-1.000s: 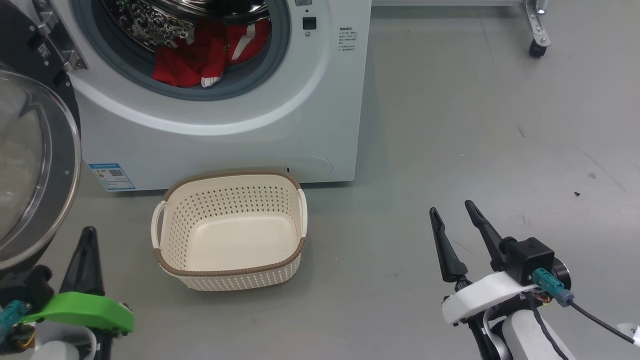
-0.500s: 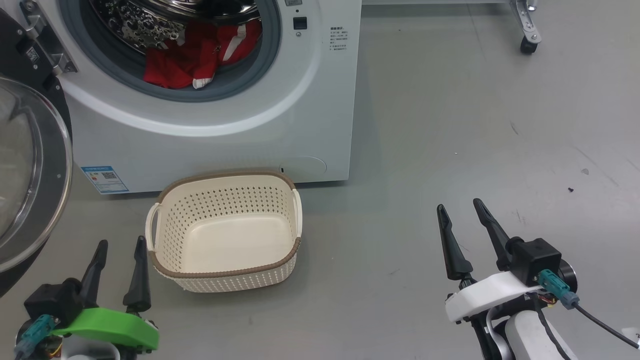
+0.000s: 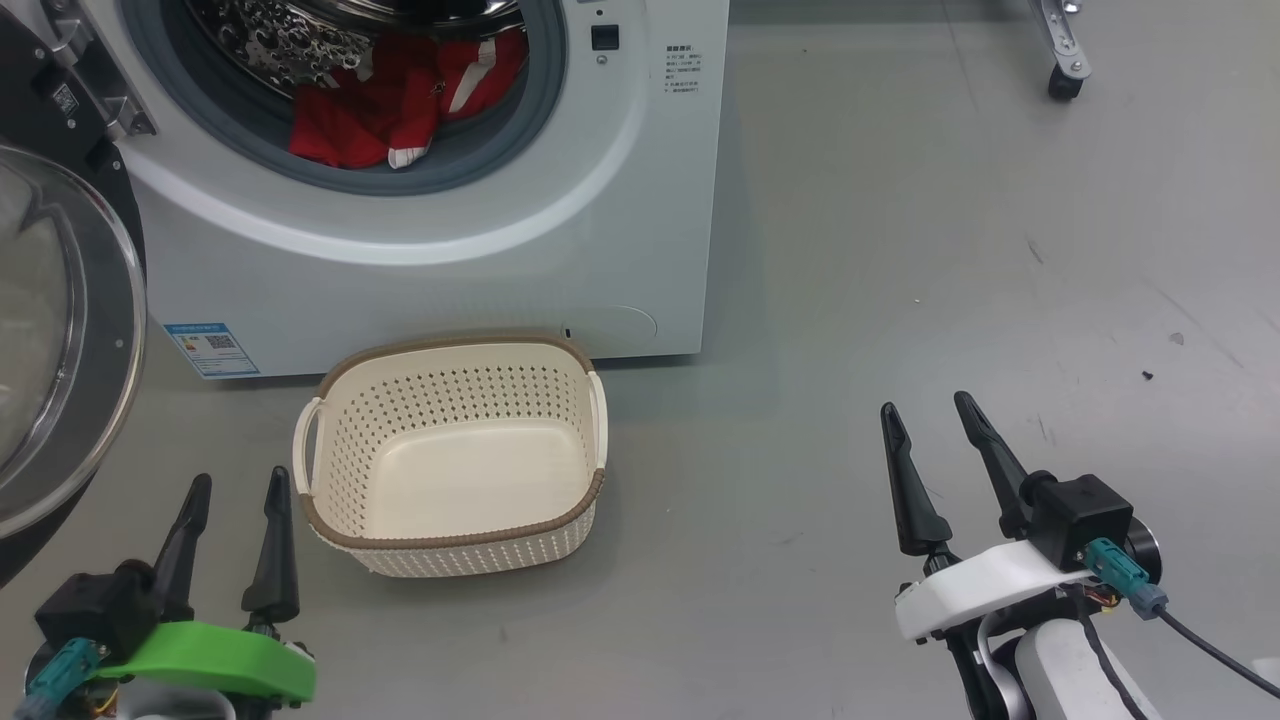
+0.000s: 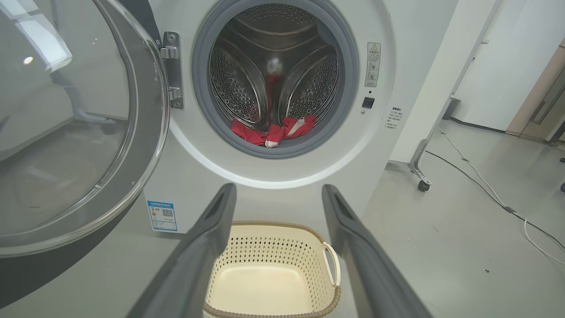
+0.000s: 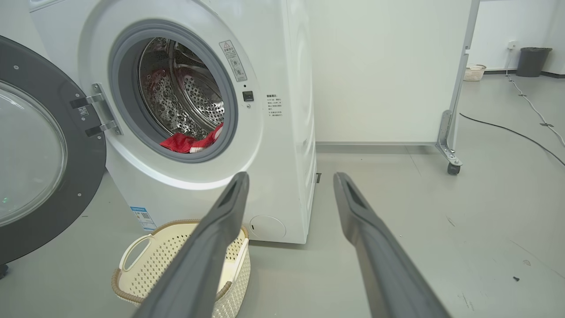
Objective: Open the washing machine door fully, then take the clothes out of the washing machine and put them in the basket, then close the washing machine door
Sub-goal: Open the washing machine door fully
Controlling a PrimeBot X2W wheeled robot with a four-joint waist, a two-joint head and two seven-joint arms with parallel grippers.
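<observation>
Standing open at left, the washing machine door (image 3: 60,330) clears the drum mouth (image 3: 290,45) where the clothes (image 3: 370,115) lie. The basket (image 3: 452,343) sits just before the washing machine (image 3: 450,270), long axis left-right. Left gripper (image 3: 240,478) and right gripper (image 3: 925,403) gape empty; caster (image 3: 1063,84) far right.

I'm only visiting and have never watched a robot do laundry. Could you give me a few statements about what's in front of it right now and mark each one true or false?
1. The washing machine door stands open. True.
2. The clothes lie in the basket. False: the basket is empty, and the red clothes lie inside the washing machine.
3. The left hand and the right hand are both open and hold nothing. True.
4. The basket stands on top of the washing machine. False: it stands on the floor, just in front of the machine.
</observation>
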